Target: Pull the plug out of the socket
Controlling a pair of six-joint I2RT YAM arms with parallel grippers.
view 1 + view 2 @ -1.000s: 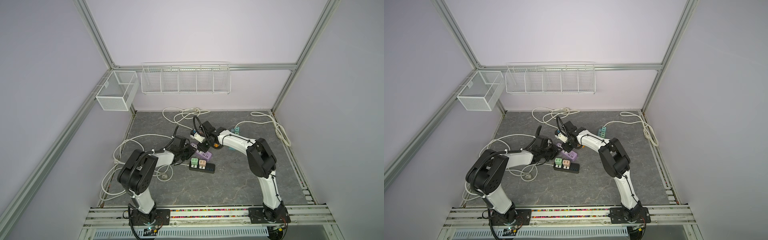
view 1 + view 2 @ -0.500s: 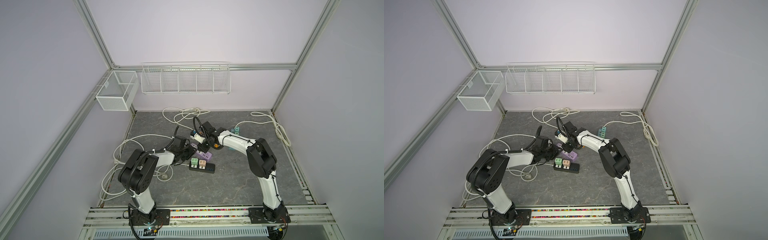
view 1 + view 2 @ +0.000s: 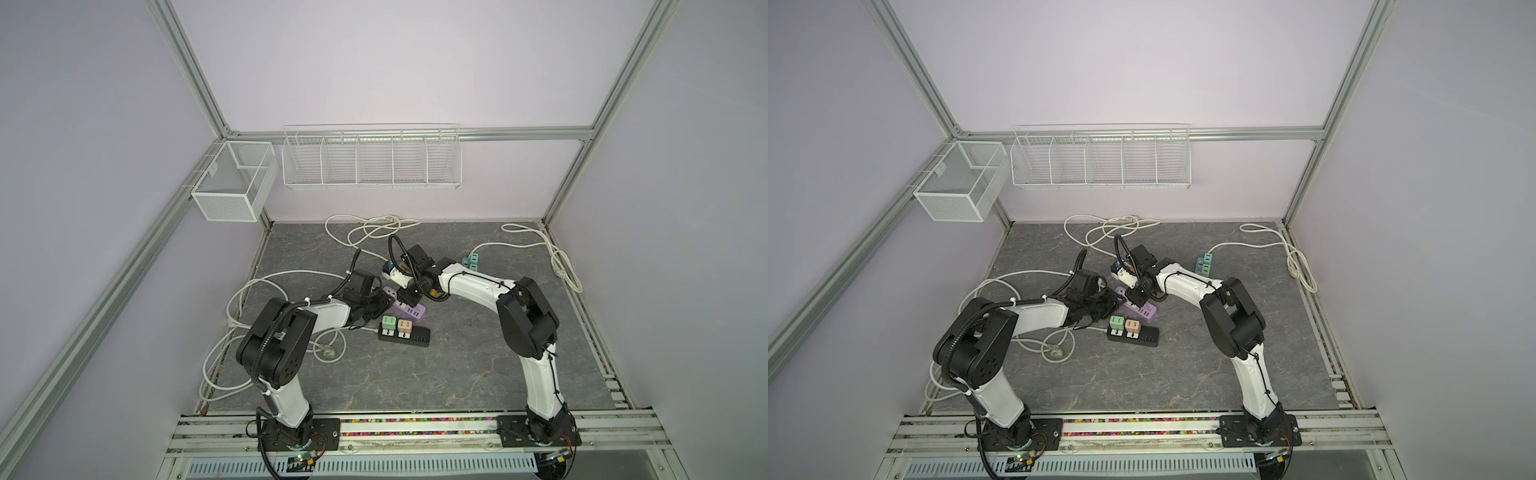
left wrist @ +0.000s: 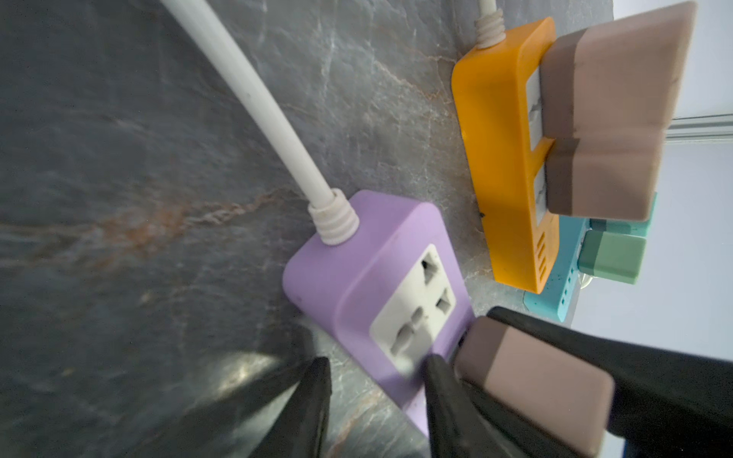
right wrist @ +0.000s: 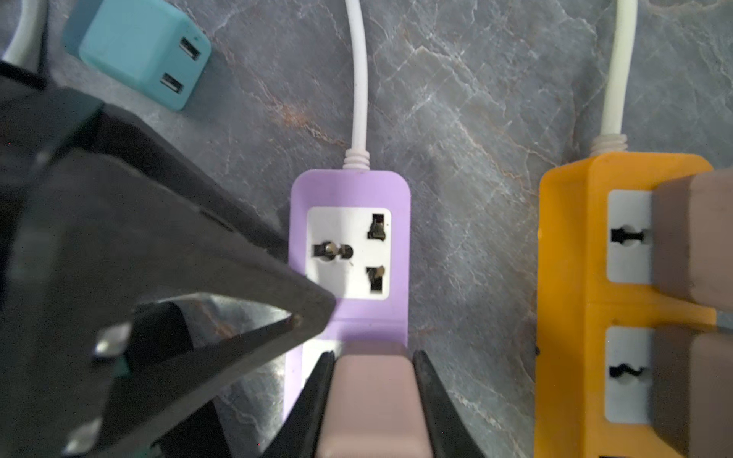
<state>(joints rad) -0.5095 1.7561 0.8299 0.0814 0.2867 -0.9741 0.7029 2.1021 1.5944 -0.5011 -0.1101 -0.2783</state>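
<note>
**Plug clamped, strip pinned, pull awaited**

The plug [image 5: 373, 396] is seen seated in the purple power strip [image 5: 349, 190], near the middle of the worktop [image 3: 457, 374] and slightly toward its far edge. It is clamped by the right gripper [image 5: 373, 359], whose jaws are closed tight on its two sides. That hold is judged to be taken so that a straight pull away from the strip can be given.

The left gripper [image 4: 377, 361] is kept partly open, with nothing held. One finger is laid on the strip's face beside the empty socket [image 5: 349, 251], and the other is set just off the long edge, over the worktop. The strip is probably being pinned so that it is not dragged up with the plug.

Set against the pictures of a second ago, hardly anything is changed. Both arms are found in the same places, and the plug is not yet freed.
</note>
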